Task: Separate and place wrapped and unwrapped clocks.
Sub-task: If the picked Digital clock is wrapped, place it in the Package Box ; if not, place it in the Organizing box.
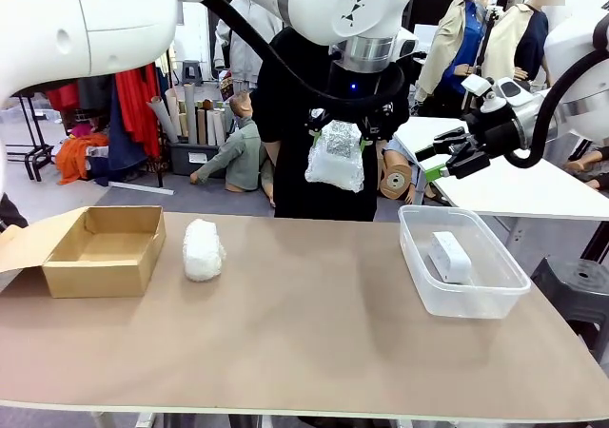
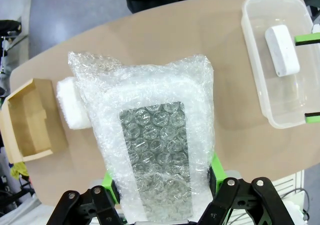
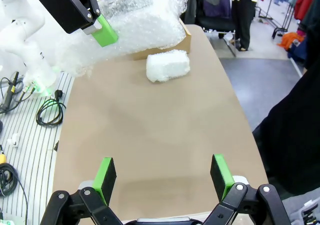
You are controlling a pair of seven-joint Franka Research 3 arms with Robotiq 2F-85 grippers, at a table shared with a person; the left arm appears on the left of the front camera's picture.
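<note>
A: Bubble wrap, the clear kind, round the clear bundle (image 1: 335, 157). Where does it sit?

B: Up in the air at twelve o'clock from the middle of the table (image 1: 304, 342), over the far edge. The left gripper (image 1: 341, 128) points down and has it clamped between its green pads, one on each side, and the wrap hangs below the fingers. The left wrist view shows a dark rectangular panel through the wrap.

A: And the right gripper (image 1: 447, 159)?

B: At two o'clock, raised above the table's far right corner, jaws spread wide with nothing between them. In its own wrist view, bare tabletop lies between the pads.

A: The other two clocks?

B: The white bundle (image 1: 203, 249) lies on the table at ten o'clock, just beside the cardboard box (image 1: 95, 278), on the box's right with a small gap between them. The box sits at nine o'clock by the left edge, open on top, one flap folded out to the left. The bare clock (image 1: 449, 255) lies slantwise inside the clear tub (image 1: 466, 302) at three o'clock.

A: Anyone about?

B: A person (image 1: 285, 114) in black stands at the far side, behind the held bundle.
</note>
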